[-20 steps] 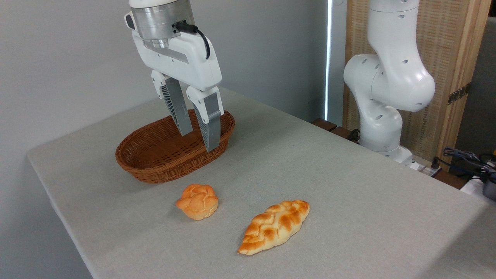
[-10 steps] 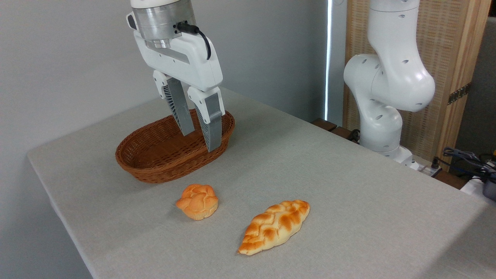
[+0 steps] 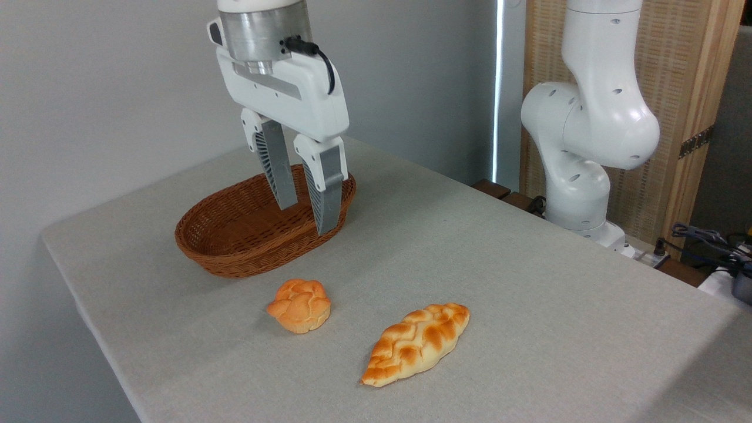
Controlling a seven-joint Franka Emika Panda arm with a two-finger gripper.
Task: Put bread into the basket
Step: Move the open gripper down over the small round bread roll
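the small round orange-golden bun with a knotted top (image 3: pixel 299 305) sits on the grey cloth-covered table (image 3: pixel 529 282), out in the open, just in front of the oval brown woven wicker basket (image 3: pixel 235 235) but not touching it. to its right, near and apart from it, lies a longer leaf-shaped braided loaf with browned patches (image 3: pixel 418 342), angled across the cloth. nothing lies between the bun and the basket's near rim.

the white two-finger gripper (image 3: pixel 308 217) hangs above the right end of the basket, its grey ribbed fingers (image 3: pixel 276 173) pointing down, parted fully and holding nothing. from where i stand the fingertips overlap the basket's inside and near rim, and i cannot tell whether they are inside it or just over it. a black cable (image 3: pixel 317 56) loops off the metal wrist.

behind the table's right side stands the white arm base (image 3: pixel 581 135), before a slatted wooden panel (image 3: pixel 675 88); some dark cables (image 3: pixel 705 238) lie at the far right. no writing or label is readable anywhere.
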